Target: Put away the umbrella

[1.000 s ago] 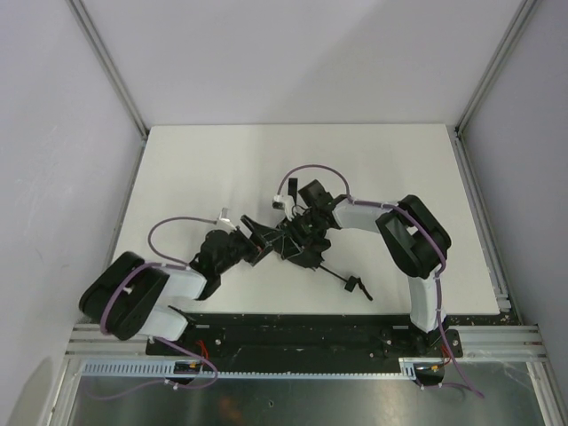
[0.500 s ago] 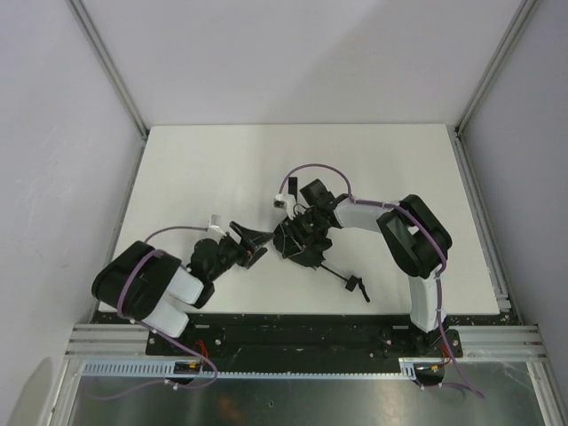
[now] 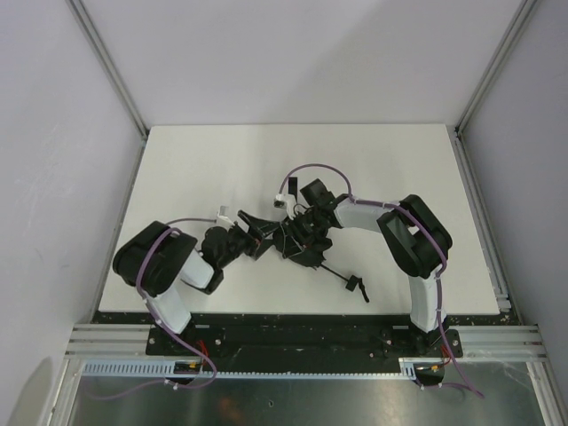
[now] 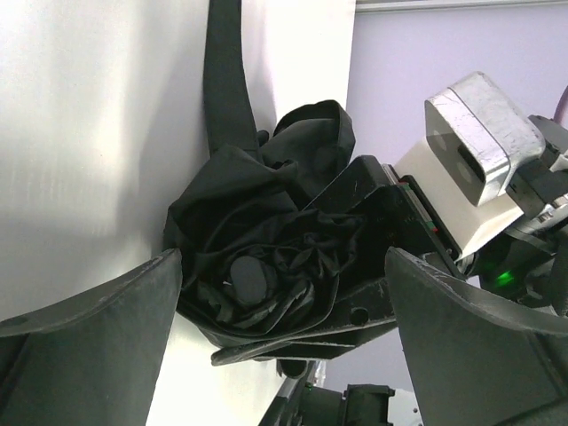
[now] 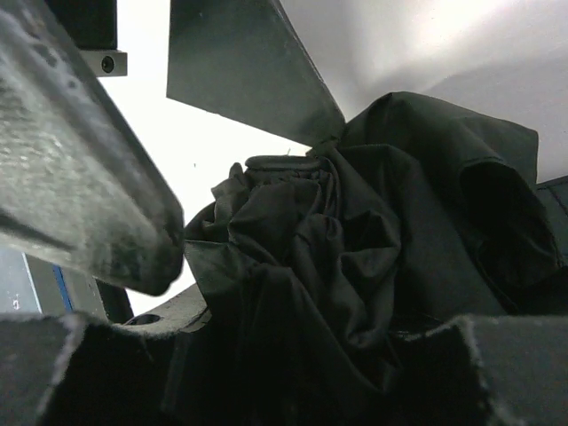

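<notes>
umbrella sits crumpled, clamped in the right tool, just ahead of the wide-spread left tool. folds hide its ribs.

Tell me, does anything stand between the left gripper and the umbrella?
Nothing visible does. The open left gripper faces the crumpled umbrella directly. The right gripper grips the fabric from the opposite side, not in between.

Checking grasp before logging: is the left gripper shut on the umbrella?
No: in the left wrist view the left gripper has its fingers wide apart, one on either side of the bunched umbrella.
</notes>
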`<state>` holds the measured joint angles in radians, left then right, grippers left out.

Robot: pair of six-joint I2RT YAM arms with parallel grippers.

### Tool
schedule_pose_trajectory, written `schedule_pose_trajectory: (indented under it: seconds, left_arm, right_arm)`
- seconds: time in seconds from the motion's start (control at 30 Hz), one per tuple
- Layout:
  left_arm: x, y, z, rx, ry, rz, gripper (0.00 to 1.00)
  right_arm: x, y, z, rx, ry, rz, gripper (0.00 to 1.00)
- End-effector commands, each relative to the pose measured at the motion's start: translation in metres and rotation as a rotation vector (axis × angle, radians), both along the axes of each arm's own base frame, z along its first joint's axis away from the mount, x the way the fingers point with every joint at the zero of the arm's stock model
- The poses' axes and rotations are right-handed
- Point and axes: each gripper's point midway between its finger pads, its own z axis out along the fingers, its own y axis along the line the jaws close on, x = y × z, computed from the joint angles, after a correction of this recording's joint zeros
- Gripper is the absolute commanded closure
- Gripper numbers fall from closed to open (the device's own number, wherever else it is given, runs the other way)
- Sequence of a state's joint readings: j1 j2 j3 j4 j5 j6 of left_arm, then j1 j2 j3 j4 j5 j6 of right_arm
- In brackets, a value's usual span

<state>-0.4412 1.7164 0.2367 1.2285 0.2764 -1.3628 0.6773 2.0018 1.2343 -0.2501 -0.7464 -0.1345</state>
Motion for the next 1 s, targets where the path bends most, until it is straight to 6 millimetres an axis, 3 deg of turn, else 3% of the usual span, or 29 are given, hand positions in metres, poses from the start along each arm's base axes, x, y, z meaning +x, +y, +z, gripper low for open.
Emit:
schedule_pose_trajectory:
  seconds: [0.0,0.1,0.2,0.4,0.7,0.97]
  left_arm:
    - [0.007,-0.013,0.014,-0.02,-0.057,-0.026,0.01]
    - [0.0,-0.028,0.007,-0.004,-0.056,-0.077,0.01]
    - [-0.01,-0.037,-0.017,0.017,0.009,-0.118,0.01]
    - [-0.019,-0.037,-0.048,0.078,0.065,-0.111,0.03]
    - [-0.032,-0.025,-0.077,0.201,0.09,-0.064,0.51]
    - [-0.036,-0.01,-0.085,0.264,0.087,-0.027,0.84]
  right_arm:
    - [-0.007,-0.017,-0.02,-0.067,-0.01,0.017,1.0]
    - [-0.006,-0.017,-0.02,-0.066,-0.015,0.017,1.0]
    - [-0.005,-0.016,-0.019,-0.06,-0.024,0.019,1.0]
    - [-0.002,-0.013,-0.011,-0.043,-0.052,0.025,1.0]
    - [-0.005,-0.004,-0.008,-0.052,-0.088,0.028,1.0]
    - [0.011,-0.015,-0.009,-0.158,-0.15,-0.087,0.71]
